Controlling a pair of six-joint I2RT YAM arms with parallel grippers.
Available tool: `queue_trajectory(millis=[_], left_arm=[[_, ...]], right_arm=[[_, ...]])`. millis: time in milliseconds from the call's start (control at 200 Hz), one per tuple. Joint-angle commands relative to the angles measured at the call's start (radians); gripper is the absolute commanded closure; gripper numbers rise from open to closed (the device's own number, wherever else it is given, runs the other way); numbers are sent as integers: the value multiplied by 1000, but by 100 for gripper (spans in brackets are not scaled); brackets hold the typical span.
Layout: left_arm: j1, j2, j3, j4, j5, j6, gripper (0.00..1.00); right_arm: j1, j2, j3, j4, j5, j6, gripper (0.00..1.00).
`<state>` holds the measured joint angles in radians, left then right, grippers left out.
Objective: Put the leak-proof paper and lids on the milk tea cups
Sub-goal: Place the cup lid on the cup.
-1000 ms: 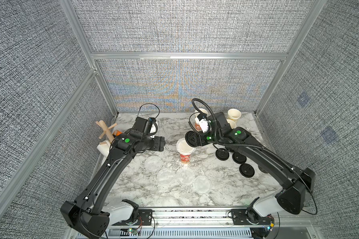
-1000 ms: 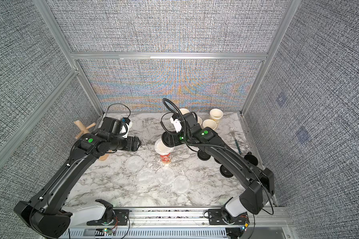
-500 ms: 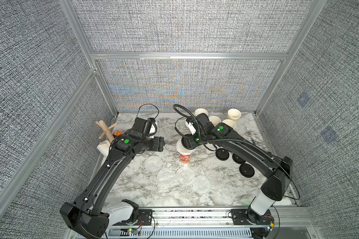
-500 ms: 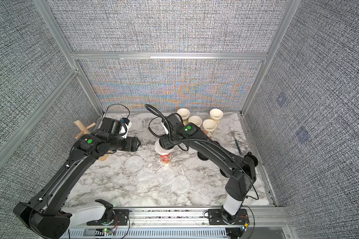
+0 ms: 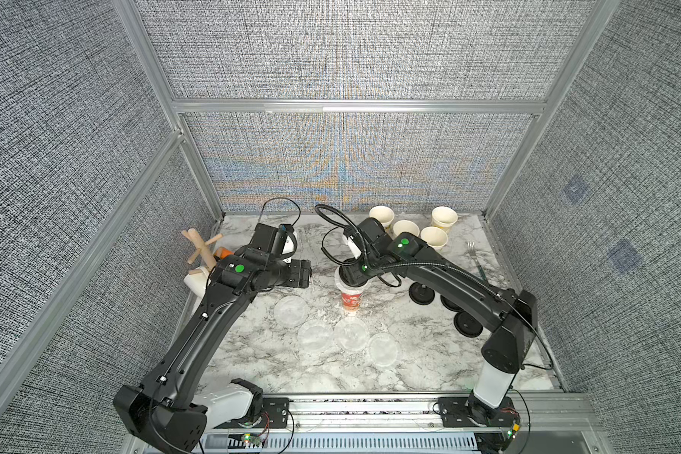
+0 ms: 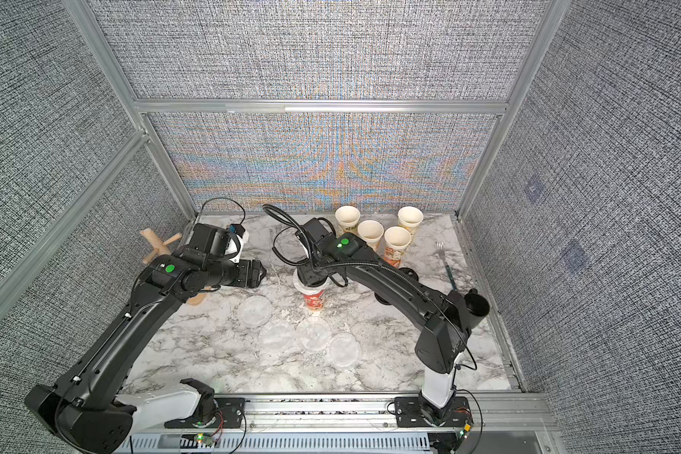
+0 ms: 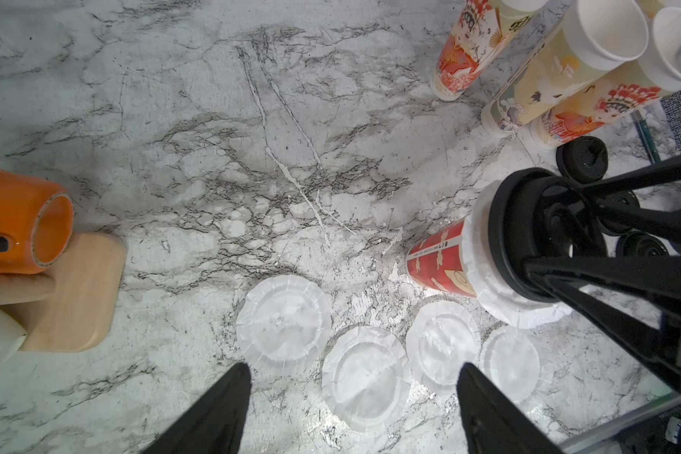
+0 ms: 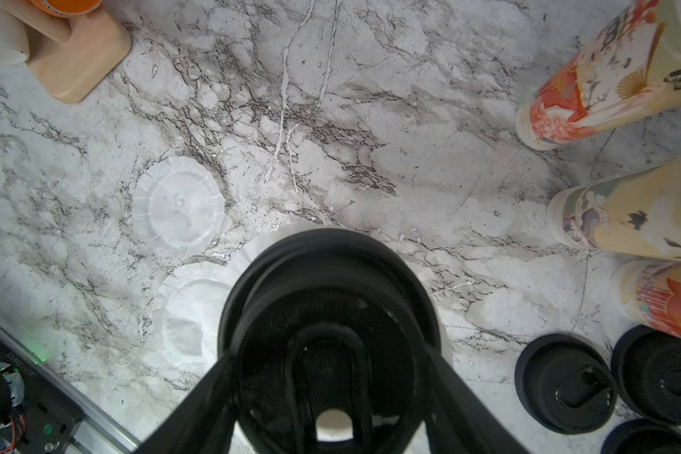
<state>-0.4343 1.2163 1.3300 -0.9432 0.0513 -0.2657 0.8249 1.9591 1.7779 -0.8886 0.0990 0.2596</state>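
Mugs (image 7: 20, 224) are hanging on a wooden stand (image 5: 199, 247) at the far left of the worktop (image 5: 284, 369), well clear of the job. Next along, the left tool (image 7: 352, 377) is hovering with its jaws spread wide and nothing between them, above four paper discs (image 7: 284, 322) lying flat in a loose row on the marble. Just behind that row, a red-printed cup (image 7: 437, 263) is standing upright with a fifth paper disc (image 7: 488, 298) draping over its mouth, its pleated edge hanging down all round. The right tool (image 5: 353, 276) is gripping a black lid (image 7: 527, 220) by its sides and appears to be setting it on top of that paper. Doing this well probably means keeping the lid level and centred, pressing straight down so the paper is not dragging sideways or tearing, and letting go only once the rim is seating evenly. Further right, four bare cups (image 5: 405, 228) are waiting at the back, with more black lids (image 5: 421, 293) and a fork (image 5: 473, 251) beyond.
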Motion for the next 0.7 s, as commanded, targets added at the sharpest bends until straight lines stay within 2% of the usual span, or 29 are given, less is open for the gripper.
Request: queue_trajectory(millis=[0,696], left_arm=[[3,-5,-2,1,-7,8,16],[9,-4,-6,2,-2,12,16]], right_arm=[[8,7,14,-18,16,-9,31],[17,38,12,-16,2,-10,29]])
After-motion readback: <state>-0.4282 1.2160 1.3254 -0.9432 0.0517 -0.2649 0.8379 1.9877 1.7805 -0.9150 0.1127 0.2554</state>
